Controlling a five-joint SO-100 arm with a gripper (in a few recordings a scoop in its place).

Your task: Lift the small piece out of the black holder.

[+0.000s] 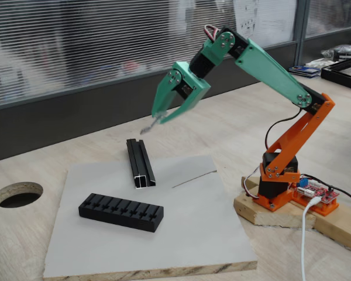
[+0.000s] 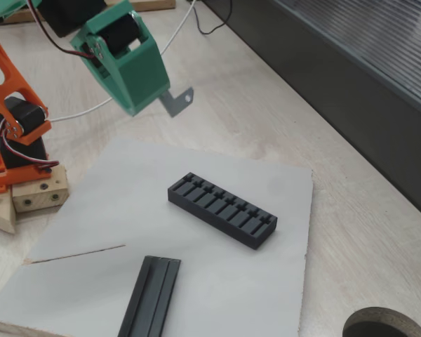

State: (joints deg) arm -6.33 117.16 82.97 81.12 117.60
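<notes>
In a fixed view, gripper [image 1: 158, 120] is up in air, closed on small piece [image 1: 147, 129], well above black holder [image 1: 121, 212] on grey board [image 1: 205, 234]. Other fixed view: small piece [image 2: 177, 100] sticks out past green jaw, holder [image 2: 223, 210] well below. Judgement: lift's basically done; keep grip firm, hold arm steady w/o jerks.

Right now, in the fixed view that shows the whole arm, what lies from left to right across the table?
Round hole in the table → slotted black holder → black grooved rail → thin dark crack in the board → orange arm base. Above them, the gripper holds the small piece in the air.
</notes>
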